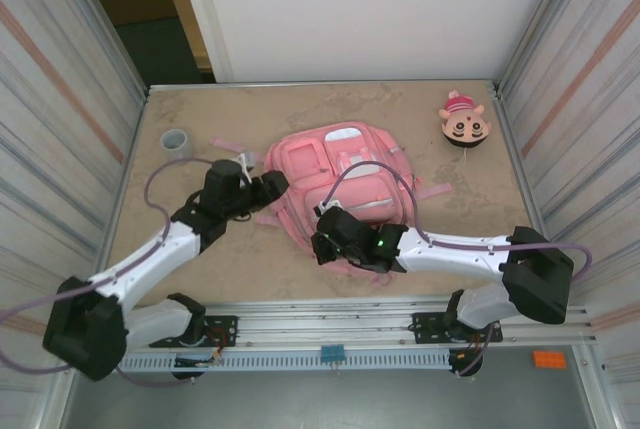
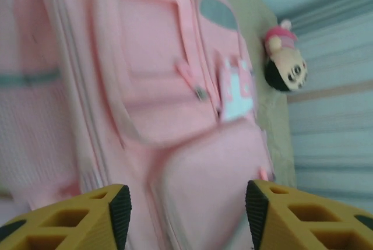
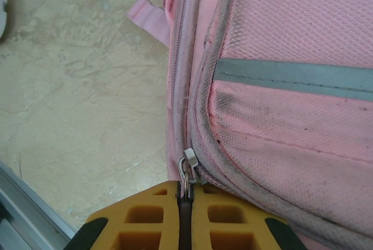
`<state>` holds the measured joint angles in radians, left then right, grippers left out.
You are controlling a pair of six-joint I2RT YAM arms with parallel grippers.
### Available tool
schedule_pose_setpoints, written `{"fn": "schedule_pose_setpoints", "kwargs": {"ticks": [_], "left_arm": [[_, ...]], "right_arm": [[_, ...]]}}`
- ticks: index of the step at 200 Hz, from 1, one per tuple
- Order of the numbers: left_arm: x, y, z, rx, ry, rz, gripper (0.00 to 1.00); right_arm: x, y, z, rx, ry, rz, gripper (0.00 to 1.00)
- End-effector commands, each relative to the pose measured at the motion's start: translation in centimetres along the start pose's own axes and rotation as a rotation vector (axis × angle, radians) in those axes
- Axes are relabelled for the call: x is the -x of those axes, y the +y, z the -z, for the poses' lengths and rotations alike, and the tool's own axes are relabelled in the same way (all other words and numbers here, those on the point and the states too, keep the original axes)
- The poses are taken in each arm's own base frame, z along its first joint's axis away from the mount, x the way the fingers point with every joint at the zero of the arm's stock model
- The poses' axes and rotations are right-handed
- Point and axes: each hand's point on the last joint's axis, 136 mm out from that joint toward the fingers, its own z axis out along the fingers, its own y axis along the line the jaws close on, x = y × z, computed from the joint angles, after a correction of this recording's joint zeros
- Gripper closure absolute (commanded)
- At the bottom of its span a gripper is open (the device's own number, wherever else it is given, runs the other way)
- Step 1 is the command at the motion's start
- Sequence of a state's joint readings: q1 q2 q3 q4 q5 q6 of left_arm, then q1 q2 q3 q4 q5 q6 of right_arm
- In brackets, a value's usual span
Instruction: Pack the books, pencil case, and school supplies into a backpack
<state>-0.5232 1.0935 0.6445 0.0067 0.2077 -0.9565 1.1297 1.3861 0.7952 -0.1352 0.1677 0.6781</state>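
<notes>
The pink backpack (image 1: 345,177) lies flat in the middle of the table, front pockets up. My right gripper (image 1: 322,245) is at its near left edge, shut on the metal zipper pull (image 3: 186,170) of the side zip; the yellow fingers (image 3: 151,218) press together around it. My left gripper (image 1: 276,185) hovers at the backpack's left side, its fingers (image 2: 119,209) open with nothing between them, above a blurred front pocket (image 2: 204,186). The books, pencil case and school supplies are out of view.
A small grey cup (image 1: 177,142) stands at the back left. A round cartoon-face toy (image 1: 463,123) with a pink body lies at the back right, next to the wall. A pink strap (image 1: 226,142) trails left of the backpack.
</notes>
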Motion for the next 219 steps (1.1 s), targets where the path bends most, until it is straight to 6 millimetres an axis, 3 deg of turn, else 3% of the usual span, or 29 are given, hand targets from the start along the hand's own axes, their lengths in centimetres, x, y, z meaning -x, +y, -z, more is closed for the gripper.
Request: {"fn": "schedule_pose_setpoints", "kwargs": {"ticks": [1, 21, 47, 117, 176, 219], "left_arm": [[-3.6, 3.7, 0.6, 0.152, 0.038, 0.217, 0.49], [-5.7, 2.8, -0.4, 0.09, 0.064, 0.293, 0.5], [-6.8, 2.7, -1.4, 0.112, 0.095, 0.295, 0.51], [-6.1, 0.4, -3.3, -0.009, 0.072, 0.353, 0.57], [-7.1, 0.0, -4.5, -0.016, 0.128, 0.37, 0.58], [-8.0, 0.0, -5.1, -0.004, 0.158, 0.402, 0.78]], "right_arm": [[1.3, 0.8, 0.0, 0.051, -0.05, -0.036, 1.0], [1.3, 0.9, 0.0, 0.058, -0.053, -0.035, 1.0], [1.4, 0.9, 0.0, 0.062, -0.055, -0.032, 1.0], [1.2, 0.9, 0.1, 0.072, -0.062, -0.034, 1.0], [1.2, 0.8, 0.3, 0.072, -0.07, -0.034, 1.0], [1.2, 0.8, 0.3, 0.071, -0.072, -0.036, 1.0]]}}
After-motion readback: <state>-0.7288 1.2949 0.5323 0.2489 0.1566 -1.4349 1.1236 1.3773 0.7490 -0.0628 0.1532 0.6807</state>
